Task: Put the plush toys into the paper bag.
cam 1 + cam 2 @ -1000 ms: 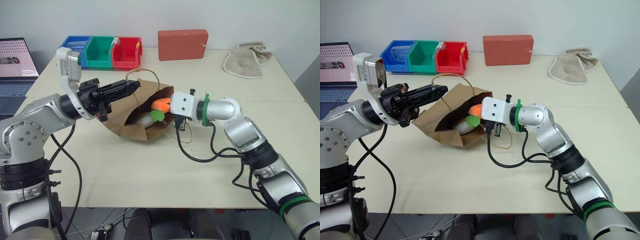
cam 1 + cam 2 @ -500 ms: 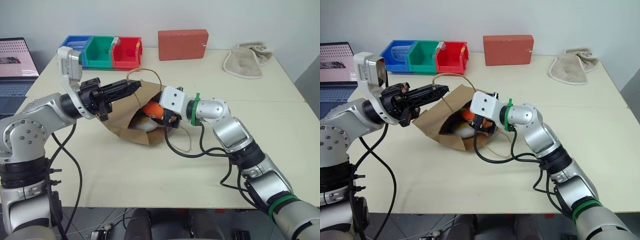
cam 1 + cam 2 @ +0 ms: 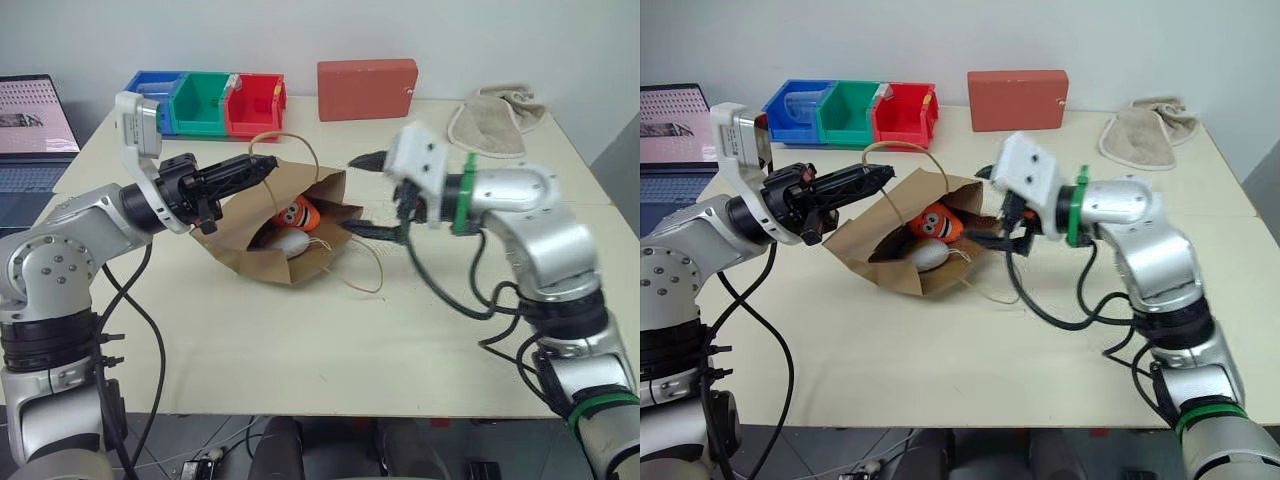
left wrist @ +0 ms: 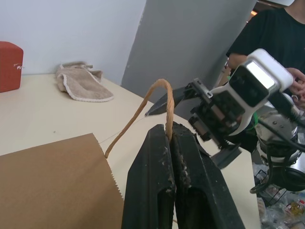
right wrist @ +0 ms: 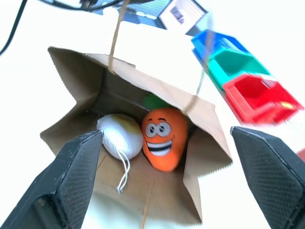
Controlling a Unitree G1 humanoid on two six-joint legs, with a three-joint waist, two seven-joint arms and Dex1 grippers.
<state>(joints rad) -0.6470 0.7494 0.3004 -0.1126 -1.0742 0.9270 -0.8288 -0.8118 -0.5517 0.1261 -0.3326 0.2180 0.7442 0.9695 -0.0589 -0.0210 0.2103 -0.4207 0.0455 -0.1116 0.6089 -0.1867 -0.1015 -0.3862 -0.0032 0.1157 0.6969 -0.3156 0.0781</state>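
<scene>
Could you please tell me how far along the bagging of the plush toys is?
Done: the orange toy and the white toy both lie inside the paper bag. In hand: the left gripper pinches the bag's cord handle. The right gripper is open, empty. Nothing left to load.

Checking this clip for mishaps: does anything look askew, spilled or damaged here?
Nothing spilled or damaged. The paper bag lies tilted on its side, mouth held open by the left gripper pinching one cord handle. The orange plush and white plush sit inside; the open right gripper hovers outside.

Brown paper bag (image 5: 86, 90), orange smiling toy (image 5: 164, 138) with green leaf, white toy (image 5: 121, 134), tan cord handle (image 4: 147, 102), black gripper (image 4: 174, 181).
</scene>
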